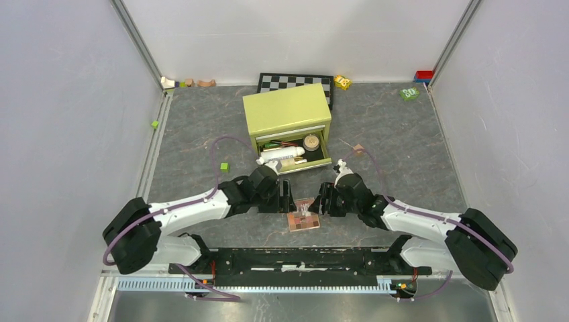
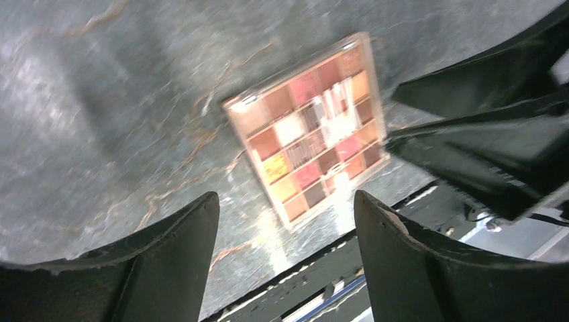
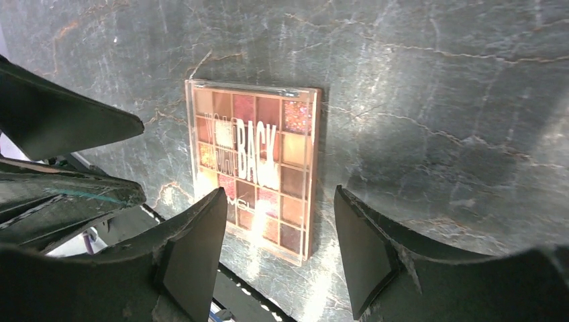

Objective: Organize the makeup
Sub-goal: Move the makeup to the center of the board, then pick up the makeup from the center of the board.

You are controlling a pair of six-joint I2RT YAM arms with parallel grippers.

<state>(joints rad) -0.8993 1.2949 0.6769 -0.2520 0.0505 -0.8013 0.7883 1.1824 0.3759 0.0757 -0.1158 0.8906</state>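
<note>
Left gripper [image 2: 282, 201] and right gripper [image 3: 278, 194] hang half-open and empty over the palette [image 3: 255, 168], which lies flat, lid up, on the worktop [image 1: 402, 154] between the two arms and close to their bases. Neither gripper has hold of anything; the wrist views leave it unclear whether either one touches the palette's edge. Behind them the green box [image 1: 287, 107] stands with its drawer [image 1: 325, 153] pulled out, a white bottle [image 1: 276, 155] and a round compact [image 1: 311, 142] already inside, so the palette looks like the last piece to go in. Its thin, flat body seems to be the difficulty: a straight pinch from above would likely skid off. A sounder course would be for one gripper to steady or tip up one side while the other closes across two opposite edges, squarely and low. The lift should then keep the palette level and clear the drawer's front wall before it is laid beside the bottle.
</note>
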